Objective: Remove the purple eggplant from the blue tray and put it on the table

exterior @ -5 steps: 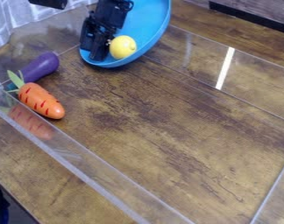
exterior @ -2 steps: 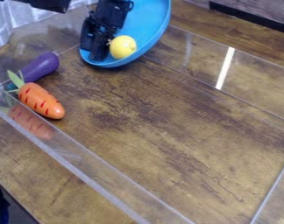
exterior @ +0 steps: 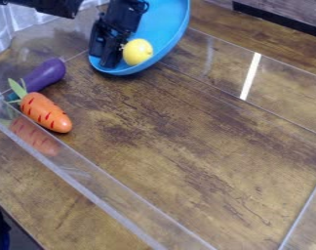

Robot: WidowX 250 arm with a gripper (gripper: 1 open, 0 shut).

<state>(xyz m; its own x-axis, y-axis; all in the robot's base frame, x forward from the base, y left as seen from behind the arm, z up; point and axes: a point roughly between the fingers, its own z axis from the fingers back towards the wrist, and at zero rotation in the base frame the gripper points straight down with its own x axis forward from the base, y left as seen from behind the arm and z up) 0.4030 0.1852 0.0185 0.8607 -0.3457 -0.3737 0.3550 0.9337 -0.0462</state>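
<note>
the purple eggplant (exterior: 45,73) lies on the table (exterior: 187,146), left of the blue tray (exterior: 168,29) and just beyond the orange carrot (exterior: 46,112), so it looks already moved. the claw (exterior: 108,44) hangs open over the tray's near edge, holding nothing, beside the yellow lemon (exterior: 136,52).

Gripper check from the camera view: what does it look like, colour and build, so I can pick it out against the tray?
The gripper is all black: a blocky body narrowing to two short dark fingers, matte with no visible markings. It stands out against the blue tray. The picture is too small to show cables.
</note>
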